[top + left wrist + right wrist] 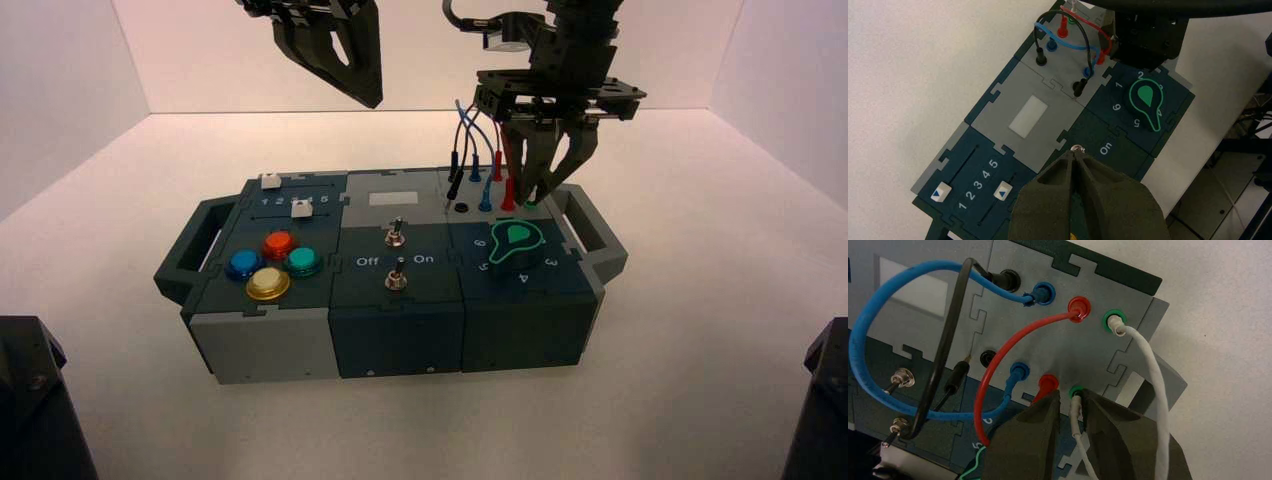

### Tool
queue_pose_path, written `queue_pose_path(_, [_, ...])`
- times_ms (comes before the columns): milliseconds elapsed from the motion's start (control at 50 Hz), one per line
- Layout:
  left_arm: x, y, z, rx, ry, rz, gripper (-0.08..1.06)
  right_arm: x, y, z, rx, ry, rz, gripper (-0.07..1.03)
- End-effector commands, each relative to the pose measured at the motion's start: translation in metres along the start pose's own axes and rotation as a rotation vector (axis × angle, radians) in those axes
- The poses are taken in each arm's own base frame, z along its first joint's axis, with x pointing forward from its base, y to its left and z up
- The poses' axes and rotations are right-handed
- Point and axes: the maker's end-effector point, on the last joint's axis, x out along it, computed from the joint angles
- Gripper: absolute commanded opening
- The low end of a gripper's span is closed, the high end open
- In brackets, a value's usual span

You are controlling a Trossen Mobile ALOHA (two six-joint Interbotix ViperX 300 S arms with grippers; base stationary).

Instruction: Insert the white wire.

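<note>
Right end effector (pixel 1069 394) tilted down, released around white wire (pixel 1154 371); left end effector (pixel 1073 152) clenched above box (pixel 265 350)

The white wire's (pixel 1157 405) arch runs out of the right wrist view.

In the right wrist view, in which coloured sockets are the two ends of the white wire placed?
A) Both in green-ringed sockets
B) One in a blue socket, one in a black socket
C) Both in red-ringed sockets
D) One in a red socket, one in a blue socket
A: one end of the white wire sits in the far green-ringed socket, the other in the near green-ringed socket.
</note>
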Motion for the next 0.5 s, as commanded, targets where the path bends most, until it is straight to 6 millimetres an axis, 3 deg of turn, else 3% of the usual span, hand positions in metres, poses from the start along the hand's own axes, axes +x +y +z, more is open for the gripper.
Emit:
queue_pose_path(20, [-0.0092, -0.0007, 0.0164, 0.012, -0.052, 0.002, -0.03, -0.0113, 0.0095, 0.0073, -0.026, -0.03, 0.006, 0.24])
queue_pose_path(500, [-0.0094, -0.0008, 0.0157, 0.011, -0.05, 0.001, -0.03, -0.0212, 0.0067, 0.0166, -0.038, -0.038, -0.018, 0.3])
